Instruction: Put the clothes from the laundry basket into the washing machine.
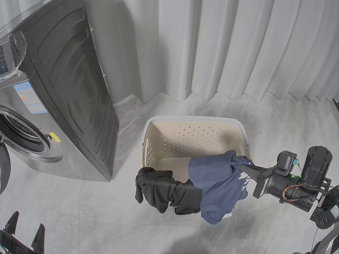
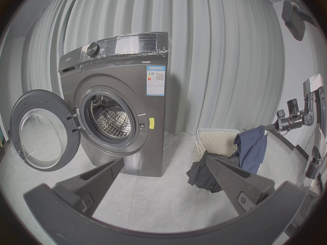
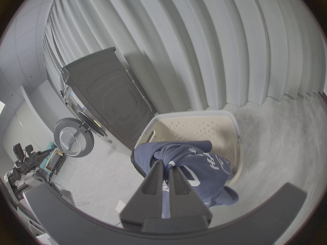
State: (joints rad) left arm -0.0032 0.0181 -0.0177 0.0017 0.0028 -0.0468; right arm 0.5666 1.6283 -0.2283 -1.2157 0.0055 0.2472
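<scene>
A cream laundry basket [image 1: 193,119] stands on the floor right of the grey washing machine [image 1: 70,89], whose round door [image 2: 42,130] hangs open, showing the drum [image 2: 110,118]. My right gripper [image 1: 243,167] is shut on a blue garment [image 1: 220,186] with white print, held up over the basket's near right rim [image 3: 238,160]. A black garment [image 1: 166,191] is draped over the near rim and hangs outside it. My left gripper [image 1: 24,231] stands open at the lower left, well apart from the basket, its fingers [image 2: 102,177] facing the machine's front.
White pleated curtains [image 1: 229,36] close off the back. Pale stone floor [image 1: 106,209] spreads between the machine and the basket. The open door juts out in front of the machine on its left side.
</scene>
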